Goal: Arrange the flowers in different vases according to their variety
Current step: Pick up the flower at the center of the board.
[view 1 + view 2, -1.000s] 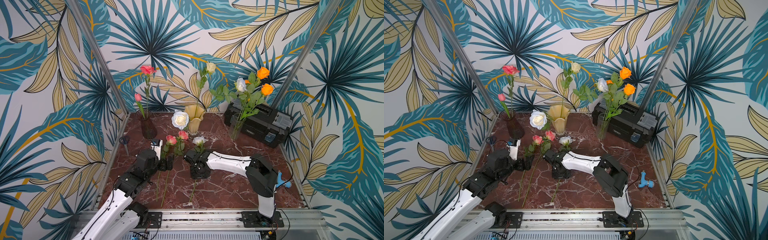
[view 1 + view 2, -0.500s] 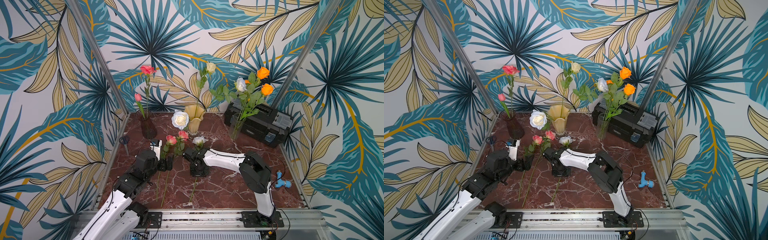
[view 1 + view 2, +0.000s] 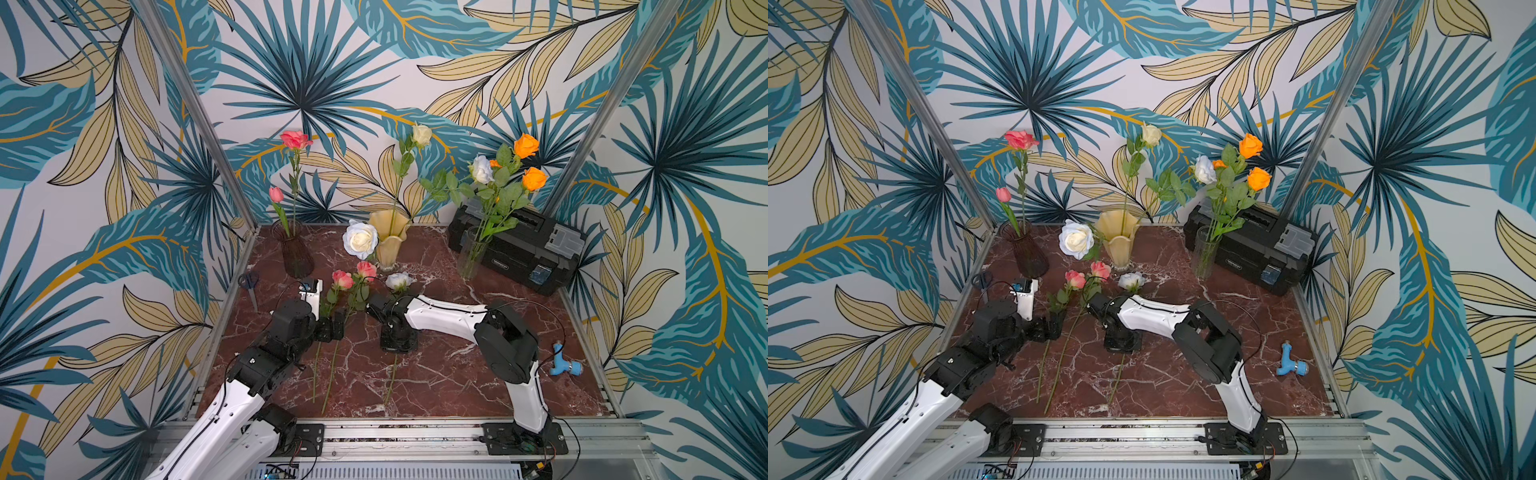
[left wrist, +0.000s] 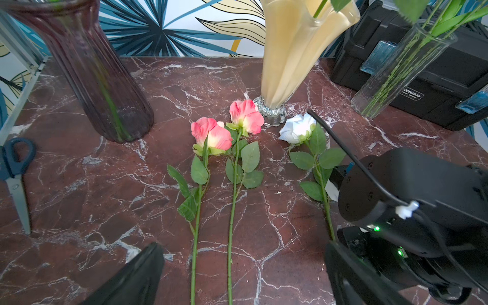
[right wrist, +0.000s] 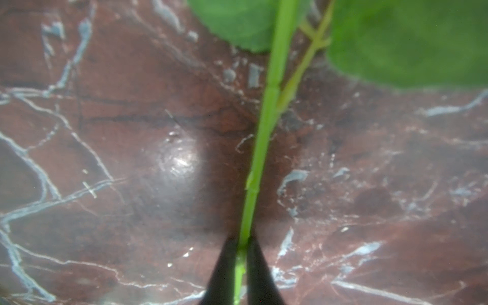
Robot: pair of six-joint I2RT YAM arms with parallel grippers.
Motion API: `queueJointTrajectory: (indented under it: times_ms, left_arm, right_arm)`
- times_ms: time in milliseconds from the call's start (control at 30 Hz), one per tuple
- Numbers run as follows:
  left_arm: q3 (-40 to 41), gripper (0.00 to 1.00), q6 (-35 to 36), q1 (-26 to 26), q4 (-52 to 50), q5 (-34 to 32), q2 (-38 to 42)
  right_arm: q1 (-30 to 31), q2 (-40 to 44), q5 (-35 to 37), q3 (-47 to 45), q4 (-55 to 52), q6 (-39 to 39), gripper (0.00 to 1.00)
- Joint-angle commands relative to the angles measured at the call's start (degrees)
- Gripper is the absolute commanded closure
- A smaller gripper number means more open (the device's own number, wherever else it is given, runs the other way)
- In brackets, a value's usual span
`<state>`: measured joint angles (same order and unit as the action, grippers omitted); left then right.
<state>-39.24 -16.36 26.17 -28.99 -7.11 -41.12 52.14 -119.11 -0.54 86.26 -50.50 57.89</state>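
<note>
Three flowers lie on the marble table: two pink roses [image 3: 342, 279] [image 3: 366, 270] and a white rose [image 3: 398, 281]. My right gripper [image 5: 243, 240] is shut on the white rose's green stem [image 5: 264, 132], low against the table [image 3: 398, 347]. My left gripper [image 4: 244, 248] is open, and both pink stems [image 4: 195, 237] lie well below its fingers without touching them. At the back stand the purple vase [image 3: 296, 257] with pink flowers, the cream vase [image 3: 390, 241] with white ones, and the clear vase [image 3: 471, 253] with orange roses and a white one.
A black toolbox [image 3: 528, 245] sits behind the clear vase at the back right. Scissors [image 3: 250, 284] lie by the left edge, and a small blue object [image 3: 563, 365] lies near the right edge. Metal frame posts stand at the back corners.
My right gripper has closed onto the white rose's stem, and its elbow has shifted slightly left. The left arm and the flowers have stayed where they were.
</note>
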Motion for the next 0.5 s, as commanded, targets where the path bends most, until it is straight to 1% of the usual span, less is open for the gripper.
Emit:
queueJointTrajectory:
  times_ms: [0, 133, 300, 467]
  left_arm:
    - [1.38, 0.00, -0.43, 0.03, 0.07, -0.88, -0.01]
    - [1.36, 0.00, -0.34, 0.02, 0.07, -1.04, 0.09]
    - [1.28, 0.00, -0.34, 0.02, -0.10, -1.15, 0.17]
    - [1.28, 0.00, -0.24, -0.04, 0.17, -1.08, -0.01]
  right_arm:
    - [0.12, -3.34, -0.97, -0.82, -0.56, 2.54, 1.00]
    - [0.15, -1.59, 1.10, -1.91, 0.02, 4.12, 1.00]
    - [0.94, 6.16, 9.64, -4.65, 0.82, 6.30, 1.00]
    - [2.13, 12.39, 15.58, -7.28, 0.38, 7.61, 1.00]
